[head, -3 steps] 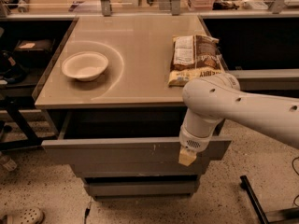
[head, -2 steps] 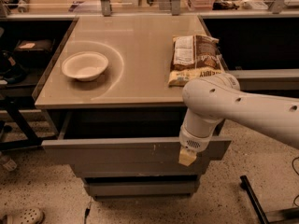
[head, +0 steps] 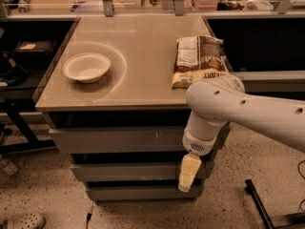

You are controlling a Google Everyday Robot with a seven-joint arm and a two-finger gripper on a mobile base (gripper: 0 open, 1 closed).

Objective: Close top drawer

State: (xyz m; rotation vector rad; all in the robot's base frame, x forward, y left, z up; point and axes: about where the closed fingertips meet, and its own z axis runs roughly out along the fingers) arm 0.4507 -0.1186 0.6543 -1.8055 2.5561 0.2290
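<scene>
The top drawer point(head: 119, 140) is the widest grey front under the tabletop, with small white scratches right of centre. It stands out a little from the cabinet, and a dark gap shows between it and the tabletop. My gripper point(head: 187, 174) hangs from the white wrist in front of the drawer's right end and reaches down over the narrower middle drawer front point(head: 128, 171). The wrist covers the top drawer's right end.
A white bowl point(head: 86, 67) and a brown snack bag point(head: 198, 60) lie on the tan tabletop point(head: 138, 46). A lower drawer front point(head: 138, 192) is below. Dark shelving stands at the left, a black stand leg point(head: 259, 204) at the right, and a sandal point(head: 24, 221) on the floor.
The top drawer front has moved inward toward the cabinet, so the open gap is narrower. My gripper has opened wider.
</scene>
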